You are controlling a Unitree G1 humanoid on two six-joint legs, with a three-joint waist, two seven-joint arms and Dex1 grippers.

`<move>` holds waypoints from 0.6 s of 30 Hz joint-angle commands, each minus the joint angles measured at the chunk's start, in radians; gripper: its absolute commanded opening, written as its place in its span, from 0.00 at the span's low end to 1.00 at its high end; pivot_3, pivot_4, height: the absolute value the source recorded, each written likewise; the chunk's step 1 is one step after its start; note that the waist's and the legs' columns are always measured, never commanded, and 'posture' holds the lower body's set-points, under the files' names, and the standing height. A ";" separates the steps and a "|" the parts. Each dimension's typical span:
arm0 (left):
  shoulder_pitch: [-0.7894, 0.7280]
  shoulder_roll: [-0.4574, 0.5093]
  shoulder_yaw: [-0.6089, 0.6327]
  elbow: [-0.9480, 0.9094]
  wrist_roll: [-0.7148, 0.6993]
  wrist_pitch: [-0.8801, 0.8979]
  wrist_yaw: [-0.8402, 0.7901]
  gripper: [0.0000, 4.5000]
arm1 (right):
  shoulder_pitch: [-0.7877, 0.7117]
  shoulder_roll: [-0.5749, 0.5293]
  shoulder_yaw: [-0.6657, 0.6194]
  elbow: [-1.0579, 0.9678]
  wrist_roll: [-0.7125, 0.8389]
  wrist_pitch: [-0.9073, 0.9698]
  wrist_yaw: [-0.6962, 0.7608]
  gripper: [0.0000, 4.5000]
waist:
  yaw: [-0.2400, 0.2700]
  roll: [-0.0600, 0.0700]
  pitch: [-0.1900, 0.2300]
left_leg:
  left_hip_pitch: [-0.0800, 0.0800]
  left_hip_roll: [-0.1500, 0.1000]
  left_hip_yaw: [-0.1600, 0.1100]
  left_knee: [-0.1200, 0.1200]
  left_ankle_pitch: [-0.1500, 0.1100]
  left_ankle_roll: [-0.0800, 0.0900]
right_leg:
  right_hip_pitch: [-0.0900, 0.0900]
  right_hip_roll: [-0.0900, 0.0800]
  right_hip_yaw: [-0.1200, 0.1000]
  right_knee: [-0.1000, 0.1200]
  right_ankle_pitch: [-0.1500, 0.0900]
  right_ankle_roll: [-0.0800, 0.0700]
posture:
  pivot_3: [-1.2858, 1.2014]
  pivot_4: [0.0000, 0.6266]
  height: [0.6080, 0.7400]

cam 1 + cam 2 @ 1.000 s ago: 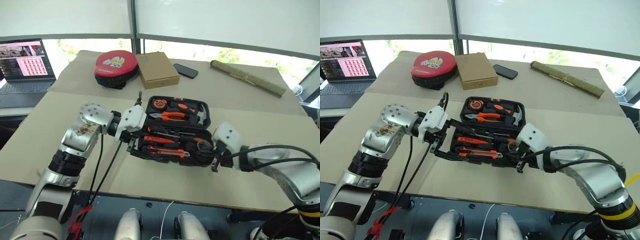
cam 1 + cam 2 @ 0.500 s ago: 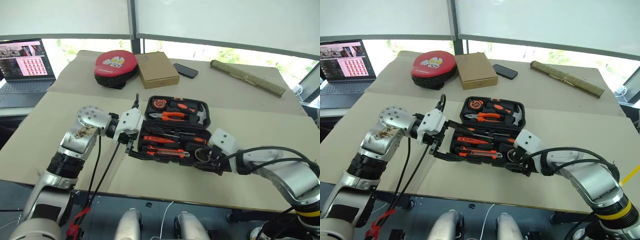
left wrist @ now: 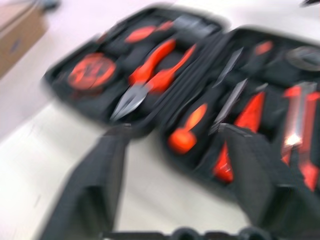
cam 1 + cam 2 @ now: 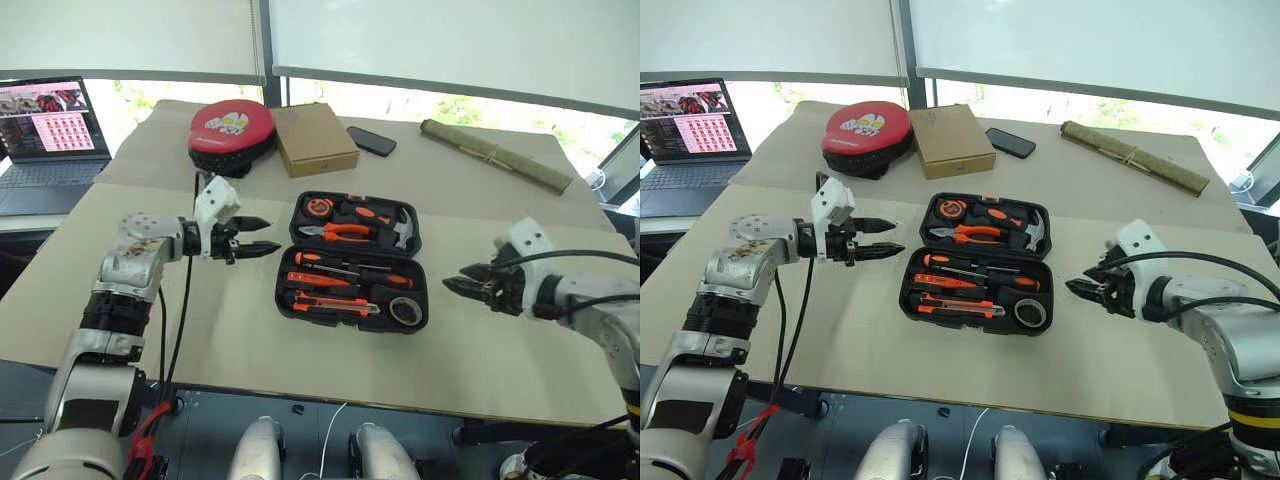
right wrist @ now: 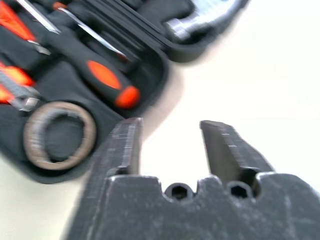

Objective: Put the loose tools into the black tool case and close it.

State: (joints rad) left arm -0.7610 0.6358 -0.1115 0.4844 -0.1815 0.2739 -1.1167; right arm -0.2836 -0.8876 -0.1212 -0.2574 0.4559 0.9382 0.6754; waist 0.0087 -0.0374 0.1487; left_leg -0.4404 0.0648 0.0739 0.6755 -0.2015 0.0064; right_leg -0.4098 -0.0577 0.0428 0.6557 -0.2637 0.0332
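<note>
Silver arms, black cables, black pincers (image 4: 258, 235)

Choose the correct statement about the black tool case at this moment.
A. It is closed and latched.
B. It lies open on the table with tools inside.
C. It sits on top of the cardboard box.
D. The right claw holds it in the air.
B: the black tool case lies open flat on the table, screwdrivers and other tools in its slots, both claws apart from it.
</note>
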 commanded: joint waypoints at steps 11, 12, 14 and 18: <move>0.003 -0.064 -0.100 0.019 0.114 -0.056 -0.012 0.00 | -0.190 0.092 0.258 0.180 -0.157 -0.182 0.099 0.00 | -0.002 0.000 0.000 | -0.007 0.000 0.003 0.001 0.000 0.000 | -0.011 0.000 0.003 0.006 0.000 0.000 | 0.52 0.24 1.00; 0.006 -0.064 -0.098 0.012 0.109 -0.057 -0.020 0.00 | -0.191 0.093 0.263 0.179 -0.160 -0.185 0.108 0.00 | -0.003 0.000 0.000 | -0.007 0.000 0.003 0.001 0.000 0.000 | -0.011 0.000 0.003 0.006 0.000 0.000 | 0.52 0.24 1.00; 0.029 -0.065 -0.086 -0.038 0.067 -0.043 -0.067 0.00 | -0.185 0.091 0.268 0.158 -0.159 -0.187 0.134 0.00 | -0.007 0.000 0.000 | -0.007 0.000 0.003 0.000 0.000 0.000 | -0.012 0.000 0.003 0.007 0.000 0.000 | 0.52 0.24 1.00; 0.086 -0.049 -0.069 -0.178 -0.002 0.023 -0.139 0.00 | -0.143 0.069 0.257 0.086 -0.132 -0.176 0.183 0.00 | -0.010 0.000 0.000 | -0.007 0.000 0.003 0.000 0.000 0.000 | -0.012 0.000 0.003 0.007 0.000 0.000 | 0.52 0.24 1.00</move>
State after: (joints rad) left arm -0.6785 0.5952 -0.1926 0.4406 -0.1025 0.2660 -1.1887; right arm -0.4411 -0.8208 0.1406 -0.0737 0.2841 0.7773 0.7991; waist -0.0009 -0.0373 0.1488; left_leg -0.4480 0.0652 0.0770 0.6751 -0.2014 0.0063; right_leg -0.4220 -0.0575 0.0456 0.6627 -0.2636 0.0327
